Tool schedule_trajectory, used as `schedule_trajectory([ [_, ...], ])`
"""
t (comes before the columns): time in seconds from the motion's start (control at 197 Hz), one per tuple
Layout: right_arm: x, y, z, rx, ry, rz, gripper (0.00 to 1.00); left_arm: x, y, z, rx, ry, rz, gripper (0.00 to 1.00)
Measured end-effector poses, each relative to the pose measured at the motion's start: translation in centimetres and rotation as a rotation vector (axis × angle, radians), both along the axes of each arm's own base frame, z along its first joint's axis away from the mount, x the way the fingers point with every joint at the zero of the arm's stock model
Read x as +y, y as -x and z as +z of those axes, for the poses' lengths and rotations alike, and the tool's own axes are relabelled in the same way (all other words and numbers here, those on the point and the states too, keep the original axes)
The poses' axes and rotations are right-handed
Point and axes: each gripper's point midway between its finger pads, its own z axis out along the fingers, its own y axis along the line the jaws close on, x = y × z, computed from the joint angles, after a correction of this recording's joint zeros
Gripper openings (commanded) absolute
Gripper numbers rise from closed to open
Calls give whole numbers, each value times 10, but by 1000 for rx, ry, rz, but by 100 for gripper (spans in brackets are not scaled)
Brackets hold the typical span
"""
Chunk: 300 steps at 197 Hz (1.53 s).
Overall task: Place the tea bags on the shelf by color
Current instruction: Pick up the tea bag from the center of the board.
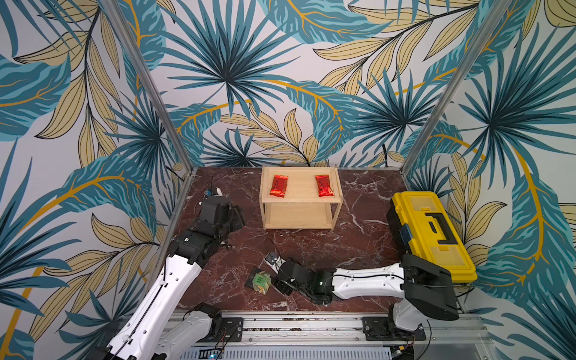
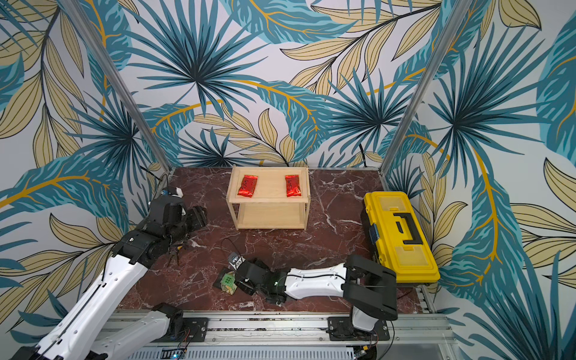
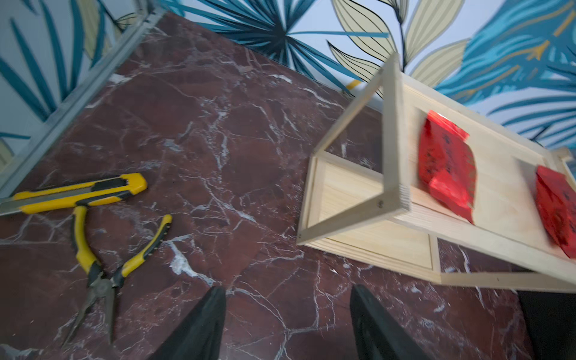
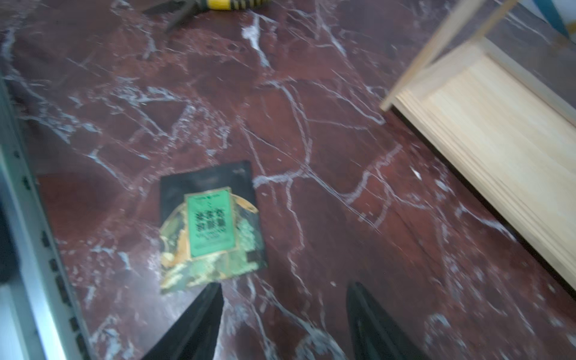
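Shelf (image 1: 300, 199) stands at mid back edge of the tabletop (image 1: 358, 237), open side facing front. Left red tea bag (image 1: 278, 186) and right red tea bag (image 1: 324, 186) both lie flat on the top board, well apart, one toward each end, long way running front-to-back.

Green tea bags (image 1: 258, 280) are on the marble near the front edge, a bit left of centre, well clear of the shelf. In the right wrist view they (image 4: 210, 224) look like a green-and-gold packet lying over a black one w/ corners offset. It's blurry, so can't tell for sure if that's two.

Right gripper (image 4: 285, 285) sits low over the tabletop just beside the green packets, on their right. Jaws are apart w/ only marble btw them, nothing held. One finger (image 4: 205, 311) ends at the packet's near edge; touching or just above, can't tell.

Left gripper (image 3: 286, 290) is near the left edge, off the shelf's left end and facing it. Jaws are wide apart over bare marble, nothing held.

Pliers (image 3: 99, 280) and a yellow box cutter (image 3: 84, 193) lie close together near the left edge. Yellow toolbox (image 1: 433, 233) runs along the right edge, lid shut.
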Motion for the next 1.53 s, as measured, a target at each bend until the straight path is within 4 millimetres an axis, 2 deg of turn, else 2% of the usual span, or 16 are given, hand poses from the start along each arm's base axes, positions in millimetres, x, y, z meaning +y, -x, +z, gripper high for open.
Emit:
schedule_trajectory([
  [0.076,21,5,-2,-16,4,65,71,17,-1,-10,26,22,63,68],
  [0.168,38,7,-6,-30,16,119,73,26,0,-28,71,46,95,68],
  [0.3,56,12,-23,-42,56,178,78,29,2,-44,118,73,105,68],
  [0.442,61,16,-48,-53,125,206,82,23,2,-47,130,102,79,68],
  [0.514,57,15,-56,-63,157,200,82,20,2,-48,132,115,66,68],
  [0.605,54,8,-55,-78,164,178,82,16,2,-52,138,132,51,68],
  [0.768,39,-9,-56,-91,181,118,82,7,3,-76,207,170,24,68],
  [1.002,-16,-43,-53,-73,208,-18,81,-8,8,-111,304,235,-18,65],
  [1.078,-34,-56,-50,-54,197,-78,81,-13,14,-126,336,263,-33,64],
  [1.165,-46,-67,-42,-39,167,-135,81,-20,24,-144,386,286,-50,63],
  [1.236,-47,-69,-34,-22,130,-157,80,-28,33,-158,429,286,-68,63],
  [1.358,-39,-60,-20,37,42,-155,76,-49,52,-178,501,286,-113,63],
  [1.526,-32,-46,-9,115,-56,-123,67,-47,79,-202,581,291,-80,65],
])
